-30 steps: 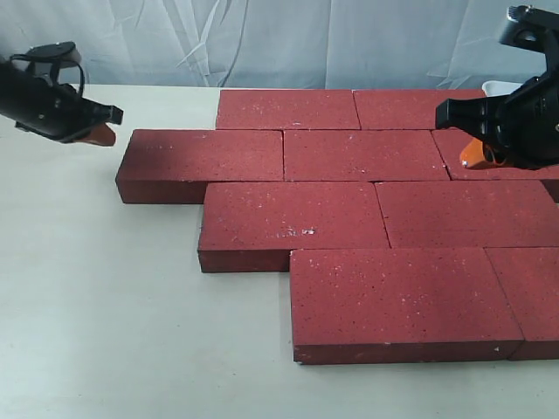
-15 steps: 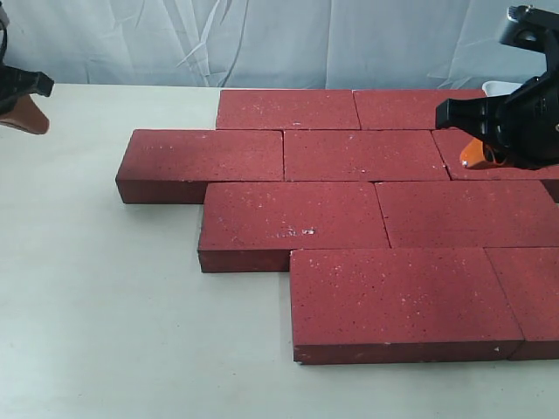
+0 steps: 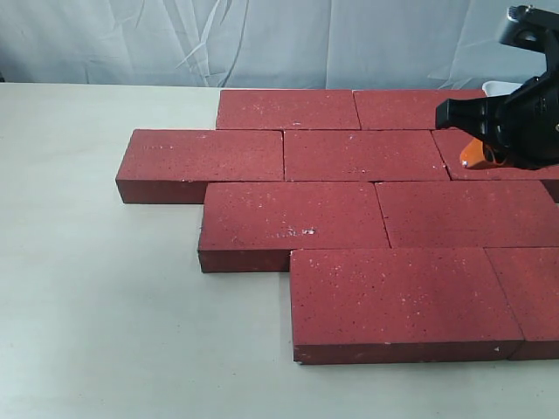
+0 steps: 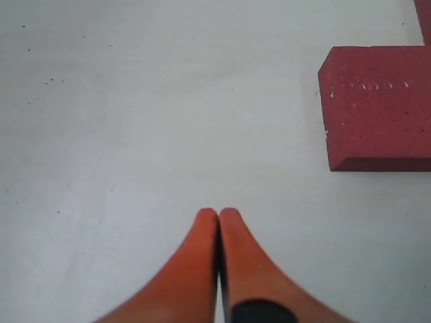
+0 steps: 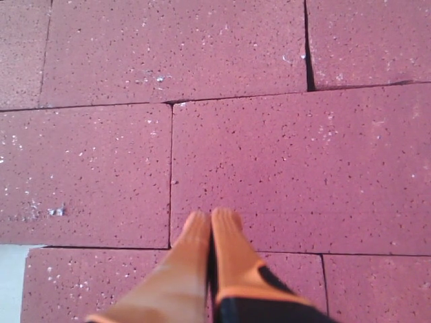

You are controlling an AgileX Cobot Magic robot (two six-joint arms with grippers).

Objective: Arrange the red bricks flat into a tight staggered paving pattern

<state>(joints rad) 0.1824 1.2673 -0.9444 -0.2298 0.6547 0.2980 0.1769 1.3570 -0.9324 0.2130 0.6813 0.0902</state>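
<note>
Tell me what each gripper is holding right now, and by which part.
Nothing is held. The left gripper is shut and empty over the table. The right gripper is shut and empty over the red bricks.

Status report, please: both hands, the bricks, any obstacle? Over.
Left hand shut, empty, over table. Right hand shut, empty, above red bricks. Bricks flat, staggered. No obstacle seen.

Bright, soft, even light falls from above in every view. The red bricks (image 3: 332, 218) show darker side faces and throw only thin, faint shadows on the pale tabletop (image 3: 96, 288). The exterior view is sharp throughout. The left pincer (image 4: 219, 214) and right pincer (image 5: 211, 217) blur close to the lens.
</note>
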